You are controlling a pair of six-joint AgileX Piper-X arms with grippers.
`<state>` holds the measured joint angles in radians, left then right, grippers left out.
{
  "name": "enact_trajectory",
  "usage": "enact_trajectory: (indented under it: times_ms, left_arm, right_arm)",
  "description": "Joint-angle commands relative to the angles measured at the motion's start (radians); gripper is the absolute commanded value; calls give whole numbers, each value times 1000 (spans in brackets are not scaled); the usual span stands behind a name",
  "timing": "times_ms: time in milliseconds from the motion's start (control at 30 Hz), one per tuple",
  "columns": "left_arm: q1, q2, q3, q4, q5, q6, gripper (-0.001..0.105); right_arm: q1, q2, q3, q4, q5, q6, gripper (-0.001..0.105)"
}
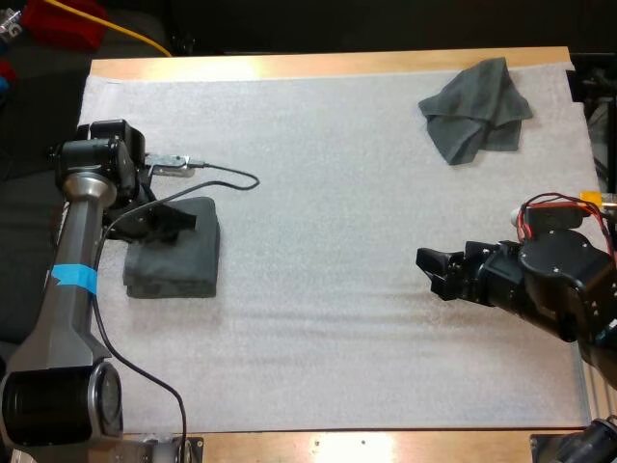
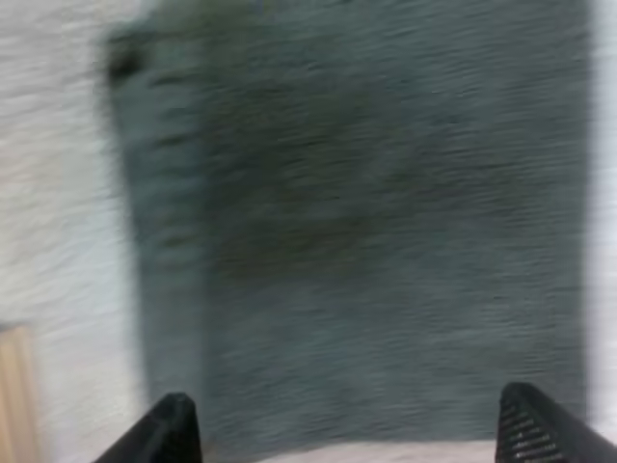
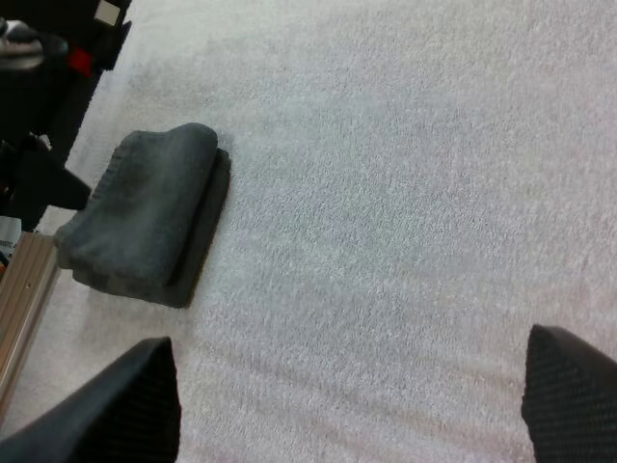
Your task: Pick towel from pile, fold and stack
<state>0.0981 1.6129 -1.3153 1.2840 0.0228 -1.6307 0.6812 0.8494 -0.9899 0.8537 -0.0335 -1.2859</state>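
Looks well advanced but unfinished. At nine o'clock on the white mat (image 1: 337, 241), a folded stack (image 1: 178, 258) of dark grey-green towels, squared up and lying flat, done by the look of it. Just over its far part, the left gripper (image 1: 172, 220), fingers spread apart and clear of the cloth, holding nothing. At one o'clock, near the mat's far corner, one crumpled towel (image 1: 475, 109) — not yet picked, folded or stacked. At four o'clock, the right gripper (image 1: 436, 270), jaws wide and empty above bare mat, well apart from both towels.

Left to do, judging from this: fetch the crumpled towel, fold it, set it on the stack.

Underneath, a soft mat with faint ripples toward six o'clock, laid on a wooden table (image 1: 318, 66) showing as pale strips at twelve and six. Past the far edge — too dark to tell much of the room.
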Motion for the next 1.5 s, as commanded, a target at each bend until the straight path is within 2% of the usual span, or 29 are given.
enact_trajectory:
  times_ms: [0, 67, 200, 533, 600, 800, 967, 1233, 1467]
  left_arm:
    - [2, -7, -5, -8, 55, -10, 61]
    - [2, -7, -5, -13, 105, -11, 61]
    - [2, -7, 7, -33, 109, -20, 61]
    - [2, -4, 179, -129, 45, -48, 61]
    - [2, 0, 195, -133, 36, -48, 61]
    - [2, 3, 193, -128, 25, -48, 61]
    - [2, -10, 151, -95, 25, -44, 61]
    - [2, -148, 58, -98, 41, -43, 61]
    - [2, -285, 48, -99, 41, -47, 61]
  right_arm:
    - [-3, -4, -8, 0, 8, -11, 71]
    - [-3, -4, -8, 0, 8, -11, 71]
    - [-3, -4, -8, 0, 8, -11, 71]
    - [-3, -4, -8, 0, 8, -11, 71]
    - [-3, -4, -8, 0, 8, -11, 71]
    - [-3, -4, -8, 0, 8, -11, 71]
    - [-3, -4, -8, 0, 8, -11, 71]
    - [-3, -4, -8, 0, 8, -14, 71]
    - [-3, -4, -8, -2, 29, -88, 71]
